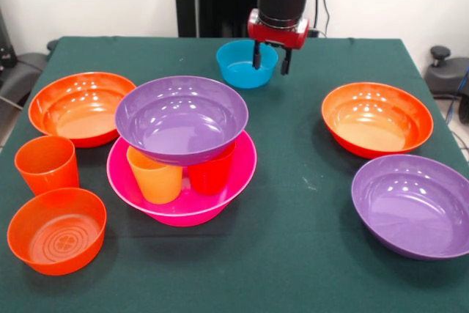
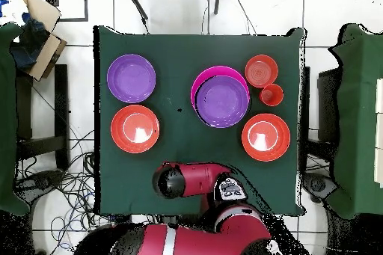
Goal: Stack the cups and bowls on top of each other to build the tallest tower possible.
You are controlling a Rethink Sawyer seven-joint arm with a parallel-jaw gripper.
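My gripper (image 1: 270,60) hangs open at the far side of the table. It straddles the right rim of the small blue bowl (image 1: 238,67), one finger inside it and one outside. The tower stands at the centre: the big pink bowl (image 1: 176,210) holds the yellow cup (image 1: 155,177) and the red cup (image 1: 211,174), and a purple bowl (image 1: 181,117) rests on those cups. The orange cup (image 1: 47,164) and the small orange bowl (image 1: 56,230) stand at the front left. In the overhead view my arm (image 2: 194,181) hides the gripper and the blue bowl.
A wide orange bowl (image 1: 80,108) sits at the left, another (image 1: 377,119) at the right, and the second purple bowl (image 1: 414,204) at the front right. All stand on the green table cloth (image 1: 293,203). The overhead view shows the tower's purple bowl (image 2: 222,101).
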